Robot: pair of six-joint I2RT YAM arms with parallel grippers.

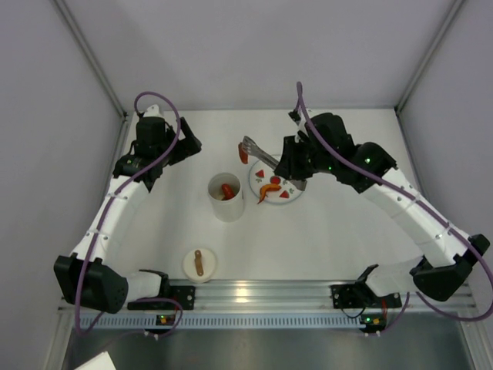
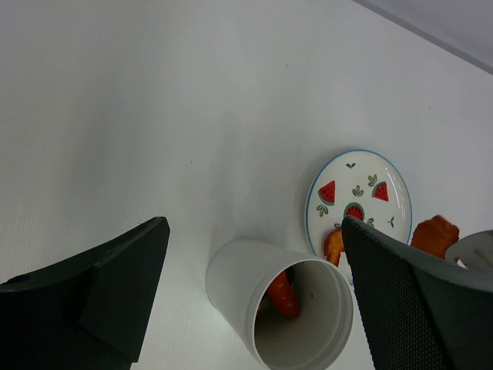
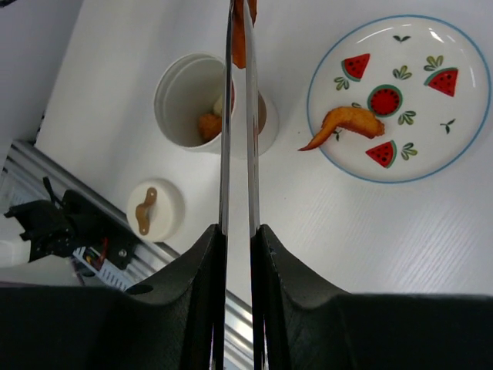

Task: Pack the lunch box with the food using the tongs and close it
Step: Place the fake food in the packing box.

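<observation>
The right gripper (image 3: 239,231) stood clamped on long thin silver-grey metal tongs (image 3: 225,139) pinching an orange-red toy strip (image 1: 243,154) just beyond the white cylindrical lunch box (image 1: 229,210), the left gripper (image 2: 250,230) gaped empty near it, so dropping the strip inside likely required centring over its mouth.

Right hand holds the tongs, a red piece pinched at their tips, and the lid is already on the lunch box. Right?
No: the lid lies apart from the open lunch box, as the top view shows. The right hand does hold the tongs pinching a red piece.
</observation>
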